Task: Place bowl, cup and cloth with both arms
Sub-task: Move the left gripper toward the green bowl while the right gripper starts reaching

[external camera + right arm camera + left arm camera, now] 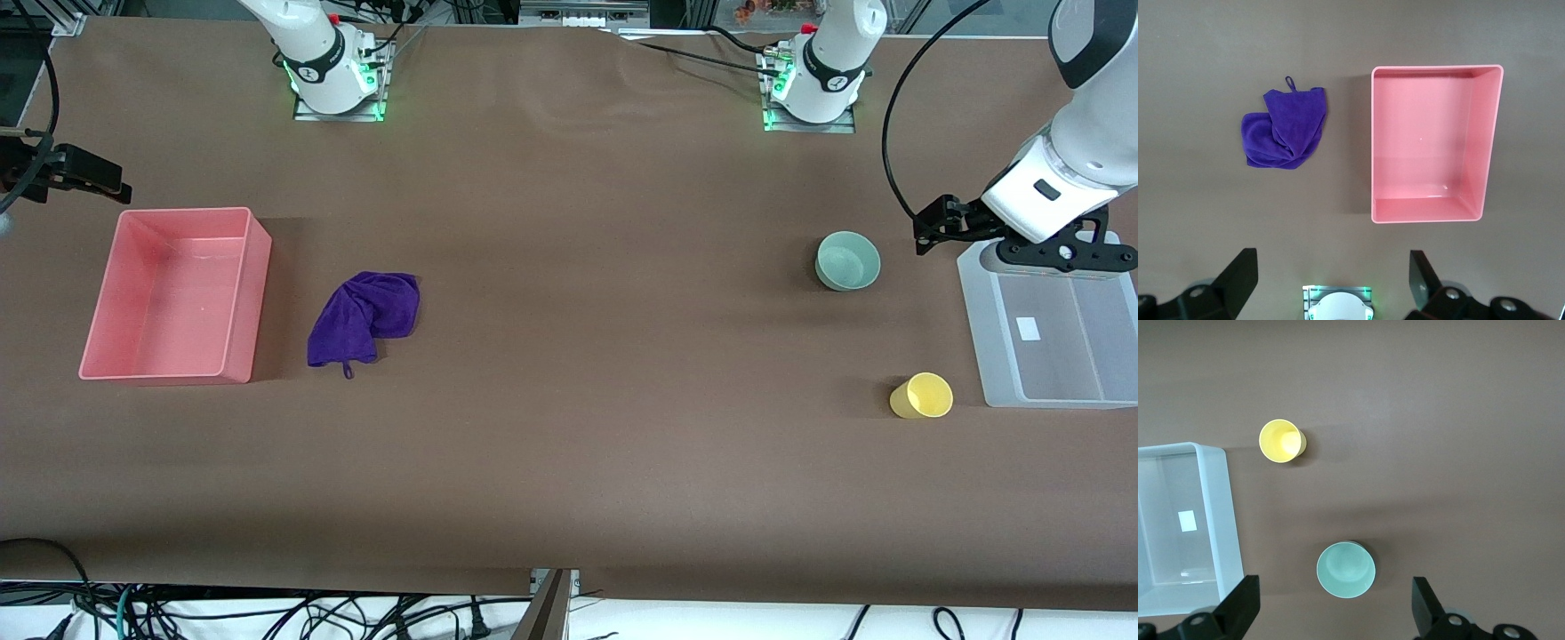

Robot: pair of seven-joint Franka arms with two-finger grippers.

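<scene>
The mint-green bowl (848, 260) stands upright on the table toward the left arm's end. The yellow cup (923, 396) stands nearer to the front camera than the bowl. In the left wrist view the bowl (1346, 570) and the cup (1281, 441) are both empty. The purple cloth (364, 316) lies crumpled toward the right arm's end, also in the right wrist view (1285, 130). My left gripper (1067, 256) is open and empty, high over the clear bin's end beside the bowl. My right gripper (1331, 287) is open and empty, high over the table; only part of it (89, 175) shows in the front view.
An empty pink bin (253, 293) stands beside the cloth at the right arm's end, also in the right wrist view (1436, 217). An empty clear plastic bin (987, 338) stands beside the cup and bowl at the left arm's end, also in the left wrist view (1221, 520).
</scene>
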